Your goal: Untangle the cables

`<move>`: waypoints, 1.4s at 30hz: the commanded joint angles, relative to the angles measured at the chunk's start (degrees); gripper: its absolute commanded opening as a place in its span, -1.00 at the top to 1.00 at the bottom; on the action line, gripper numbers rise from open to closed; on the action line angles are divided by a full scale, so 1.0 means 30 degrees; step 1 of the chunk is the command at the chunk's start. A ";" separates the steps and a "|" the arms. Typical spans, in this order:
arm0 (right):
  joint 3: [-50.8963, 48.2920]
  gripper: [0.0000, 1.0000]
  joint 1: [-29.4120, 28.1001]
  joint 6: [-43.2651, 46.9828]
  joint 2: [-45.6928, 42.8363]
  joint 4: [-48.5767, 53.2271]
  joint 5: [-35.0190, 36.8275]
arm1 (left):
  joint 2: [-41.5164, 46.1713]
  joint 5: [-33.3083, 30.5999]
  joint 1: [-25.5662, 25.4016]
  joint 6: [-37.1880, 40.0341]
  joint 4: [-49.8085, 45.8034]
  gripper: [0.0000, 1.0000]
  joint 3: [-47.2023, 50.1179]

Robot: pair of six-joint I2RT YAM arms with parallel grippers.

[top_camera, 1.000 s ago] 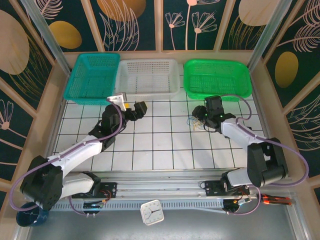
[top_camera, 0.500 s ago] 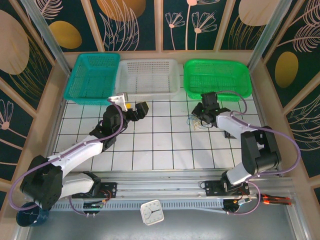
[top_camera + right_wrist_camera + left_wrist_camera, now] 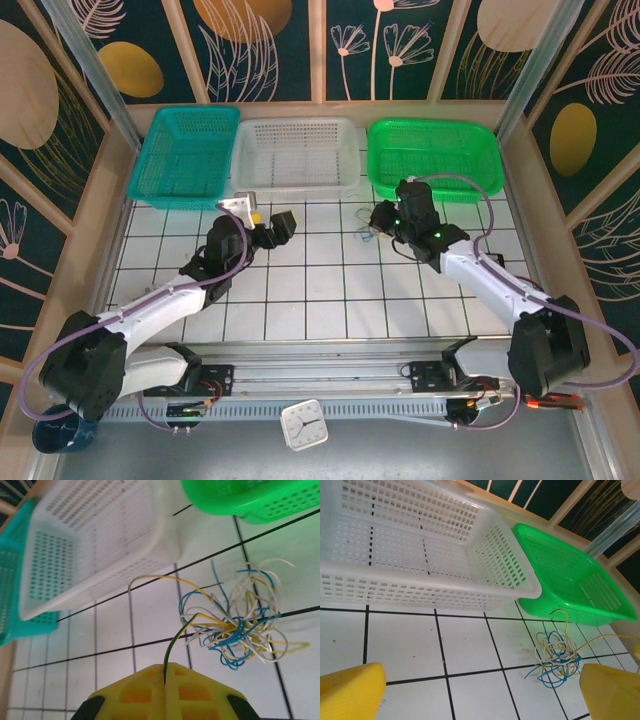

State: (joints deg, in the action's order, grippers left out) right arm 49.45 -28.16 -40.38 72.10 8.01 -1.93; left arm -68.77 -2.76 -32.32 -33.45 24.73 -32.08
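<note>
Knot of thin blue, yellow and white wires (image 3: 235, 625) hanging above white tiled table (image 3: 65, 680), near green plastic basket (image 3: 240, 495). Right gripper (image 3: 165, 669) pinching one yellow-green strand (image 3: 170, 644); advising slow pulling away from knot. Left gripper (image 3: 480, 692) hanging open, not yet placed for pinning bundle.

Your overhead view is bright and evenly lit from above; the white tiled table (image 3: 300, 290) carries only faint, soft shadows. In your right wrist view the white basket (image 3: 100, 535) and teal basket (image 3: 20, 615) smear, perhaps from motion, while the cables (image 3: 235, 625) look crisp. In your left wrist view the yellow fingers (image 3: 350, 690) sit soft in the bottom corners.
</note>
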 commanded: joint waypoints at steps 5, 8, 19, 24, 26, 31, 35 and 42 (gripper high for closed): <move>0.0422 1.00 -0.0954 0.0858 -0.0974 -0.0156 -0.1902 | 0.0051 0.1677 -0.0152 0.1304 0.2236 -0.98 0.1148; 0.0177 1.00 -0.1211 0.1084 -0.0830 0.0003 -0.1787 | -0.0127 0.1895 -0.0156 0.1439 0.2519 -0.98 0.1442; -0.0684 1.00 -0.2190 0.1857 -0.1062 -0.0081 -0.2606 | -0.1040 0.3408 -0.0340 0.1983 0.3446 -0.98 0.1769; -0.0582 1.00 -0.2738 0.1947 -0.0981 -0.0560 -0.3053 | -0.0896 0.2951 -0.0570 0.2611 0.3271 -0.98 0.2124; -0.0369 1.00 -0.2994 0.1928 -0.0804 -0.0791 -0.3162 | -0.0865 0.2807 -0.0683 0.2819 0.3241 -0.98 0.2295; 0.0302 1.00 -0.3774 0.1772 0.0020 -0.1514 -0.3691 | -0.0749 0.2529 -0.1004 0.3222 0.3266 -0.98 0.2649; 0.0464 1.00 -0.4232 0.1742 0.0892 -0.2294 -0.4141 | -0.0678 0.2196 -0.1225 0.3467 0.3329 -0.98 0.2873; 0.0360 1.00 -0.4494 0.1596 0.2266 -0.2941 -0.4627 | -0.1333 0.0999 -0.2044 0.4182 0.3431 -0.98 0.2783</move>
State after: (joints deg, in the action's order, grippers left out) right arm 49.41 -40.84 -35.92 77.91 2.11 -14.26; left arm -71.75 2.66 -37.12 -23.31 33.17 -23.90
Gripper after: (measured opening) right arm 0.052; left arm 0.989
